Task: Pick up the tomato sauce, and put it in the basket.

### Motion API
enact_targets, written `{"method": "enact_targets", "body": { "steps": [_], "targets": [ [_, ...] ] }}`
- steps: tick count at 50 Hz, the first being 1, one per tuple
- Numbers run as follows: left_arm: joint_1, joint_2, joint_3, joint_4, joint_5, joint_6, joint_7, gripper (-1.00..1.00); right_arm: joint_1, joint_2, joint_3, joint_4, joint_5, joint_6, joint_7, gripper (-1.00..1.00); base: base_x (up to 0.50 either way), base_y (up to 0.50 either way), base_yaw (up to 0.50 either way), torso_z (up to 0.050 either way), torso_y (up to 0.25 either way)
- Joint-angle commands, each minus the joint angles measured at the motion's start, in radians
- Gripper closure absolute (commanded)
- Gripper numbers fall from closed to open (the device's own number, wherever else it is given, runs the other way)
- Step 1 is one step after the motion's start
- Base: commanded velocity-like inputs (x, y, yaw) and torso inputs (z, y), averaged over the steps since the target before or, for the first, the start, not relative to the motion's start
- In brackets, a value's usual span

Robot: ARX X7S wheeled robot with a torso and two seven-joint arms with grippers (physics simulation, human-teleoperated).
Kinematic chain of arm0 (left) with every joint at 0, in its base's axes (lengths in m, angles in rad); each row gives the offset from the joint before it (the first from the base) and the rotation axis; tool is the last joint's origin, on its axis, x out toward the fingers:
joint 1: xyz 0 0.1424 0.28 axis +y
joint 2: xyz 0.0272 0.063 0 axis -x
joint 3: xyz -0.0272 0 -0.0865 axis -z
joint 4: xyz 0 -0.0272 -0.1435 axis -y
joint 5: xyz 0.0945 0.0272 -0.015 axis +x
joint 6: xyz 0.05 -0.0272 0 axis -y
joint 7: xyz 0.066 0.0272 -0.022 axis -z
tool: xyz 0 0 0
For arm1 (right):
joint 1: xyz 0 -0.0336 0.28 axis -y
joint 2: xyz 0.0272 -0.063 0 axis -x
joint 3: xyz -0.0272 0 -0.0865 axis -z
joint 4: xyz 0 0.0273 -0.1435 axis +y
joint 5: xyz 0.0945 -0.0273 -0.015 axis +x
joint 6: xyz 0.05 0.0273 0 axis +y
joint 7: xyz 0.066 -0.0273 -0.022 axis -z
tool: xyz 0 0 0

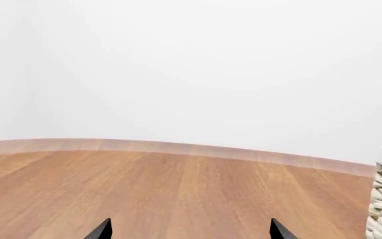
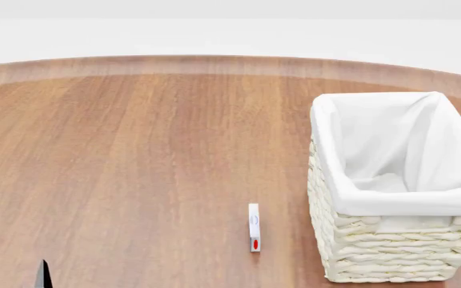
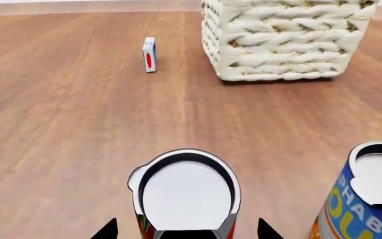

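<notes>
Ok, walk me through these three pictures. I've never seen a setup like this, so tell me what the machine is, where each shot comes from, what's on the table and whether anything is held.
This is a simulated two-armed robot on wheels, steered by a person. One picture looks down from its head; the other two come from cameras beside each gripper.

The head view shows a wooden table, a wicker basket with a white cloth liner and nothing visible inside, and a small white box with a red mark standing beside it.

The right wrist view looks over the right gripper, whose dark fingertips sit open on either side of the tomato sauce, seen from above. It is lined up, not gripped. A blue-and-yellow can stands next to it.

The left wrist view shows the left gripper open over bare wood, holding nothing.
</notes>
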Motion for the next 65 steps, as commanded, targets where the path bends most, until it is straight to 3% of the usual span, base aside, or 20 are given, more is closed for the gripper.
{"method": "enact_targets", "body": {
  "steps": [1, 5, 6, 44, 65],
  "targets": [
    [0.0, -0.006, 0.003, 0.008, -0.005, -0.004, -0.004, -1.0, 0.006, 0.006, -0.005, -0.004, 0.019, 0.007, -0.012, -1.0, 0.0, 0.0, 0.0, 0.0, 0.0],
    [-0.003, -0.007, 0.006, 0.01, -0.005, -0.006, -0.006, -1.0, 0.002, 0.013, -0.009, -0.02, 0.027, 0.014, -0.018, -1.0, 0.0, 0.0, 0.0, 0.0, 0.0],
    [-0.003, -0.007, 0.006, 0.01, -0.005, -0.006, -0.006, -1.0, 0.005, 0.012, -0.01, -0.015, 0.029, 0.01, -0.021, 1.0, 0.0, 0.0, 0.0, 0.0, 0.0],
    [0.001, -0.016, 0.005, -0.019, -0.029, 0.022, -0.007, -1.0, 0.01, -0.022, -0.077, -0.141, -0.013, 0.094, 0.015, 1.0, 0.0, 0.0, 0.0, 0.0, 0.0],
    [-0.001, -0.024, 0.002, -0.027, -0.045, 0.028, -0.009, -1.0, 0.089, -0.011, -0.112, -0.43, -0.017, 0.403, 0.084, 1.0, 0.0, 0.0, 0.0, 0.0, 0.0]
  ]
}}
